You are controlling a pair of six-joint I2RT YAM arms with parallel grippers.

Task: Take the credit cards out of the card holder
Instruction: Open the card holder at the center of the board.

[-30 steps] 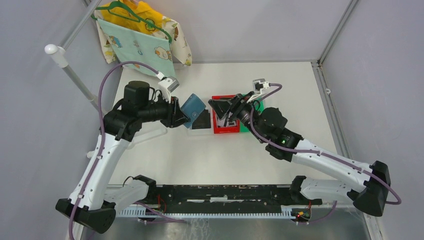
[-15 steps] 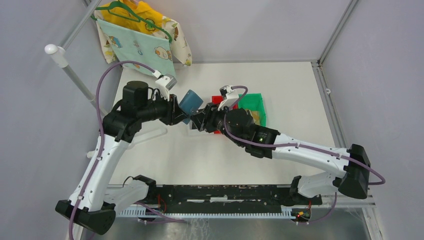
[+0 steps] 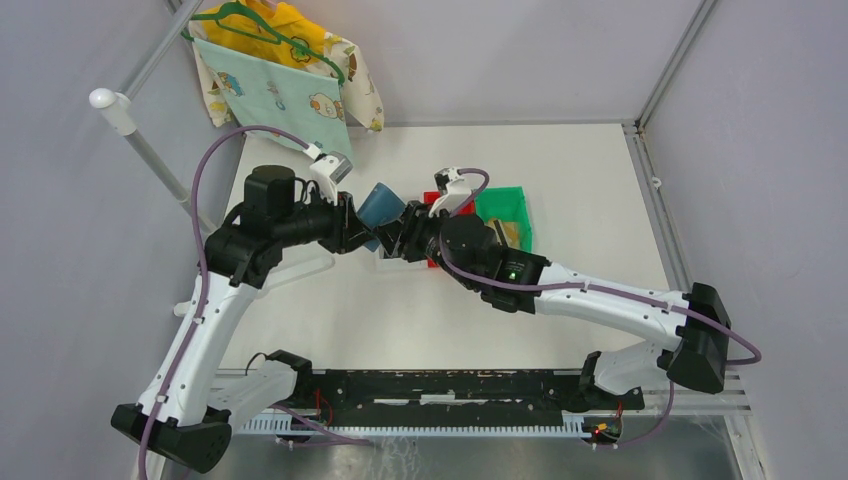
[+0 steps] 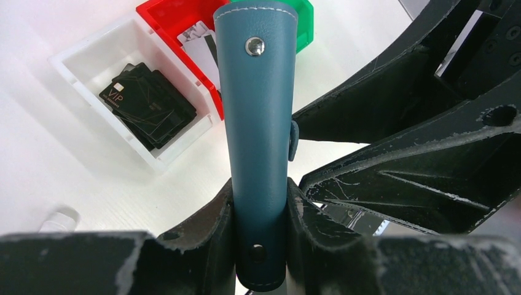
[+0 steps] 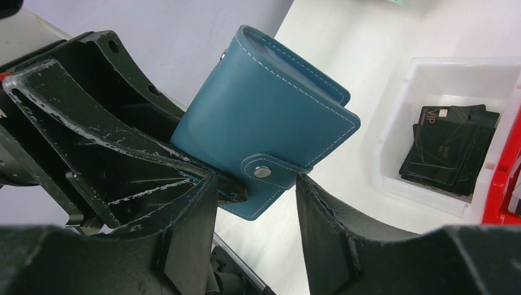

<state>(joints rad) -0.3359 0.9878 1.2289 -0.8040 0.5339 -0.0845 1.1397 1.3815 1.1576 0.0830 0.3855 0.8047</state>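
The card holder (image 3: 382, 204) is a slate-blue wallet, folded shut with its strap snapped. My left gripper (image 3: 358, 228) is shut on its lower end and holds it above the table; in the left wrist view the gripper (image 4: 259, 200) pinches the holder (image 4: 258, 110) edge-on. My right gripper (image 3: 399, 240) is open. In the right wrist view its fingers (image 5: 256, 182) sit either side of the strap corner of the holder (image 5: 270, 110), not touching. Black credit cards (image 4: 148, 108) lie in the white bin (image 5: 451, 144). A white-grey card (image 4: 198, 44) lies in the red bin.
The white bin (image 4: 74, 58), red bin (image 4: 161, 11) and green bin (image 3: 500, 203) stand in a row under and right of the grippers. Cloths on a green hanger (image 3: 275, 75) hang at back left by a white pole (image 3: 108, 101).
My right arm swung left from over the red bin to the card holder. My left gripper held the holder almost still.
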